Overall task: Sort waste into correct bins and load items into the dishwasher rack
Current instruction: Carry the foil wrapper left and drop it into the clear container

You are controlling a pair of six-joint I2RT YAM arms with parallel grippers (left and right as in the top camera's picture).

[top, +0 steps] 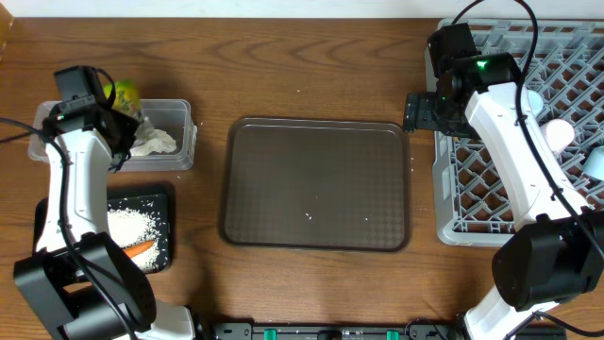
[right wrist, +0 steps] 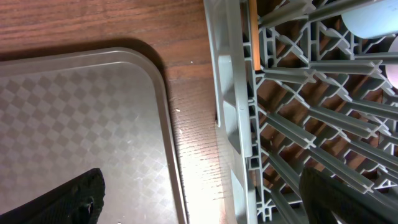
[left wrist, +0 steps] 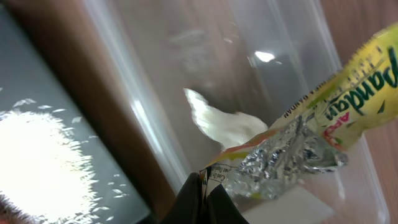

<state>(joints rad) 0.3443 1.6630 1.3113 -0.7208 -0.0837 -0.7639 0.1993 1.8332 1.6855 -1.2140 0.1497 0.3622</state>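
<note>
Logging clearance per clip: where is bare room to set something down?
The brown tray between clear tub and rack is bare but for crumbs; so is the table strip beyond it. Crowded: tub and black tray under the left arm.

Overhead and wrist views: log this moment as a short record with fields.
left gripper: fingers shut on the yellow-green wrapper, over the clear tub
clear tub: crumpled white tissue inside
black tray: white rice and an orange carrot
right gripper: fingers open, holding nothing, at the dishwasher rack's left edge
dishwasher rack: white cup and light-blue cup inside
brown serving tray: between bins and rack
</note>
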